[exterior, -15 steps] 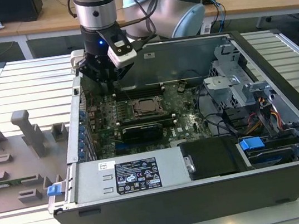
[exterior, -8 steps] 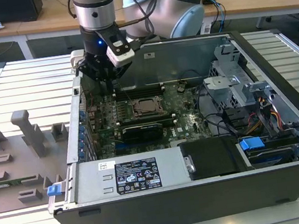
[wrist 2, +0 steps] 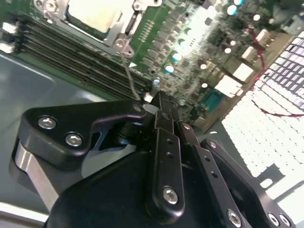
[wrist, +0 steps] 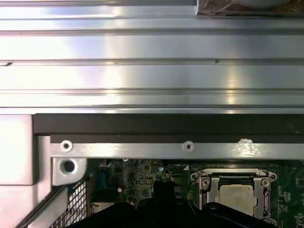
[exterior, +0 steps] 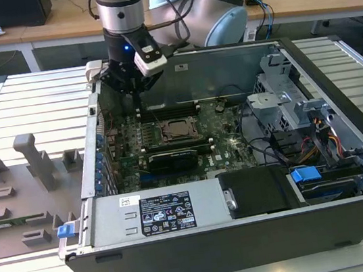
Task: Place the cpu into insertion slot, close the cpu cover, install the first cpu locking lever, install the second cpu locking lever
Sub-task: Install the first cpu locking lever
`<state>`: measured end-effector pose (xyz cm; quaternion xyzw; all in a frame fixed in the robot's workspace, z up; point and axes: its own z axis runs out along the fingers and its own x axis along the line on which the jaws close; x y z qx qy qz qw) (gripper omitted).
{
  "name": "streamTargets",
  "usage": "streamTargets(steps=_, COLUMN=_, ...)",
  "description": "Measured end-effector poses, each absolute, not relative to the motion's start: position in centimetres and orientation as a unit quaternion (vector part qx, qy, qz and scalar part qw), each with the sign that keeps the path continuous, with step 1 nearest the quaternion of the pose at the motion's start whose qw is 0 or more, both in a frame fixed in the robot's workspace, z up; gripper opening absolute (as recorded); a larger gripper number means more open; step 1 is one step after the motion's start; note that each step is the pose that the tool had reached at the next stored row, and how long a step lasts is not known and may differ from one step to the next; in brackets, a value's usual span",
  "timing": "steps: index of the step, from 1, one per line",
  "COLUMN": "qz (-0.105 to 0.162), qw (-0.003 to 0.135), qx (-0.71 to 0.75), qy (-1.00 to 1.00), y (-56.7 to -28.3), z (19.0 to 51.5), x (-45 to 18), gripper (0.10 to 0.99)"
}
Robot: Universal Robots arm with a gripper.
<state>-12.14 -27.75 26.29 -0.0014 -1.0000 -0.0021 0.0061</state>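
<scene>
The cpu (exterior: 178, 130) (wrist 2: 90, 14) (wrist: 235, 195) lies flat in its socket on the green motherboard inside the open computer case. The silver cpu cover (exterior: 176, 119) (wrist 2: 118, 34) (wrist: 205, 183) lies down around it as a frame. A thin wire locking lever (wrist 2: 130, 71) (exterior: 138, 111) rises from the socket's corner towards my gripper (exterior: 136, 96) (wrist 2: 160, 97) (wrist: 164, 187). The gripper hangs over the board toward the exterior view's left of the socket. Its black fingers are shut together, and the lever's tip sits right beside them; whether they touch I cannot tell.
A grey power supply box (exterior: 165, 210) with a white label fills the case's near side, and a drive cage (exterior: 286, 103) with cables stands on the exterior view's right. Black memory slots (wrist 2: 61, 52) run beside the socket. A grey fixture plate (exterior: 19, 194) lies outside the case.
</scene>
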Motion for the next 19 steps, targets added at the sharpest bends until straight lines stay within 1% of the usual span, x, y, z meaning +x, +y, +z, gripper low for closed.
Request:
streamTargets(steps=13, qz=-0.002, qw=0.006, qx=-0.001, qy=-1.000, y=-27.6, z=26.2, x=-8.8, gripper=0.106)
streamTargets(steps=19, qz=-0.002, qw=0.009, qx=-0.001, qy=-1.000, y=-27.6, z=26.2, x=-6.5, gripper=0.106)
